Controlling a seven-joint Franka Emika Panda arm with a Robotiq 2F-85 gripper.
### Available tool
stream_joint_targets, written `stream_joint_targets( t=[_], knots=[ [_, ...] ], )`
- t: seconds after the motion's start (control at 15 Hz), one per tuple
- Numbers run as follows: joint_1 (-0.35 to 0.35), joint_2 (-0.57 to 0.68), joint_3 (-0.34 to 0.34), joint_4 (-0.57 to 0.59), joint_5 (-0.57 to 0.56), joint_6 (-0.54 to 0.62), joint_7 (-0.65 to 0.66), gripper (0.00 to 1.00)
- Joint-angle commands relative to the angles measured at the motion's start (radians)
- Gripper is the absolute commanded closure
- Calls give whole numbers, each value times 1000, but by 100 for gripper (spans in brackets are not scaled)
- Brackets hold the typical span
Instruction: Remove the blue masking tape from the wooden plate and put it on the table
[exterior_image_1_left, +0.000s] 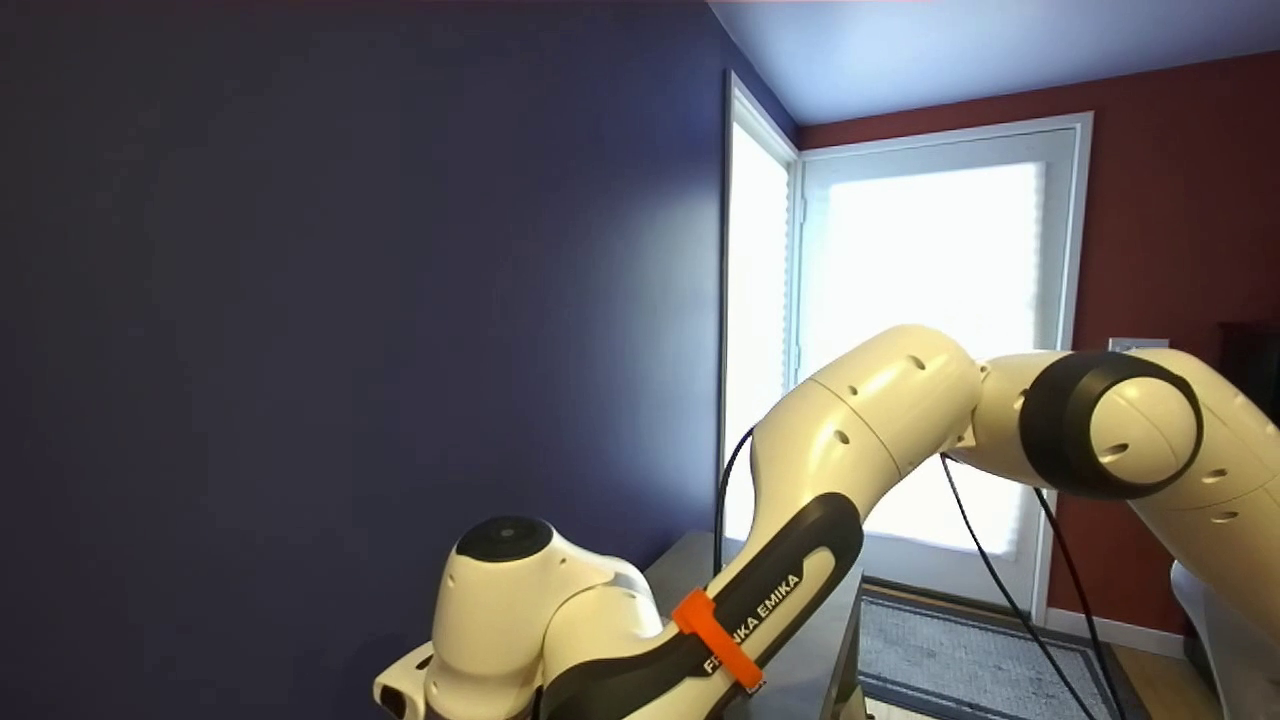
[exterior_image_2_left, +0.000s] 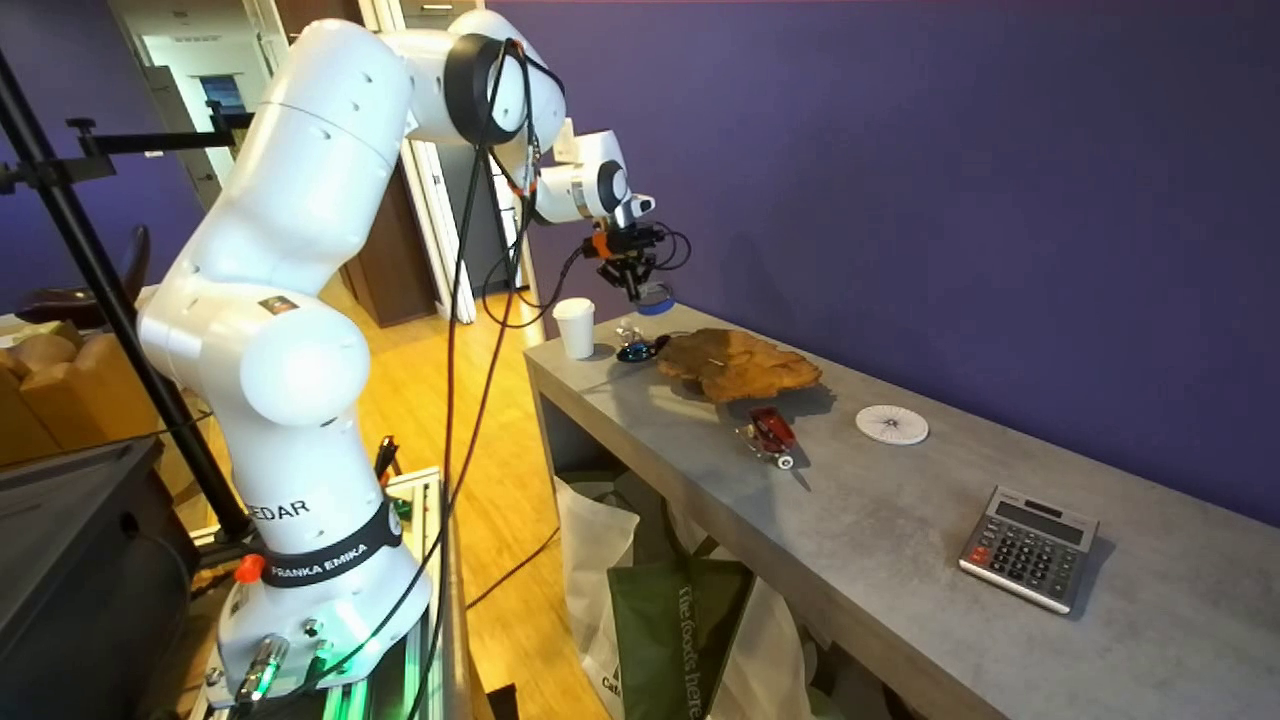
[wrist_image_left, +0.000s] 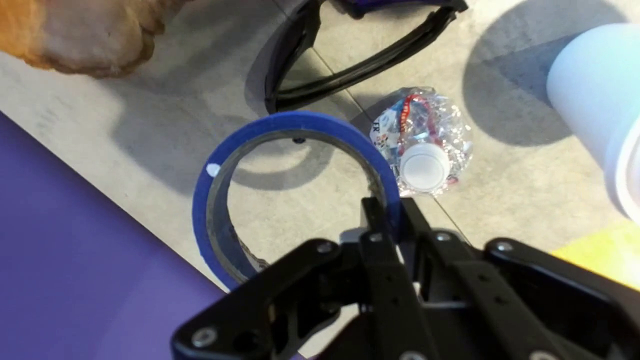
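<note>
The blue masking tape (wrist_image_left: 201, 215) is a wide ring in the wrist view. My gripper (wrist_image_left: 389, 212) is shut on its wall, one finger inside the ring and one outside. In an exterior view, the tape (exterior_image_2_left: 656, 304) hangs from the gripper (exterior_image_2_left: 636, 284) above the far end of the table. A ring-shaped shadow lies below it. The wooden plate (exterior_image_2_left: 740, 364), a rough brown slab, lies on the grey table (exterior_image_2_left: 880, 530), apart from the tape. The plate's edge (wrist_image_left: 95, 40) shows at the top left of the wrist view. The gripper is out of view in an exterior view.
Dark glasses (wrist_image_left: 350, 75), a crumpled plastic bottle (wrist_image_left: 425, 150) and a white cup (wrist_image_left: 590, 95) stand near below the tape. A red toy (exterior_image_2_left: 772, 432), a white disc (exterior_image_2_left: 892, 424) and a calculator (exterior_image_2_left: 1032, 548) lie farther along. A purple wall (exterior_image_2_left: 900, 200) borders the table.
</note>
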Motion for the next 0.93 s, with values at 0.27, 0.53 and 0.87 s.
stream_joint_targets(
  t=[0.27, 0.53, 0.87],
  knots=[
    [-3, 182, 40, 261, -40, -99, -307, 97],
    [-3, 232, 62, 334, -14, -204, -396, 97],
    [-1, 260, 80, 398, -3, -329, -454, 97]
  ],
)
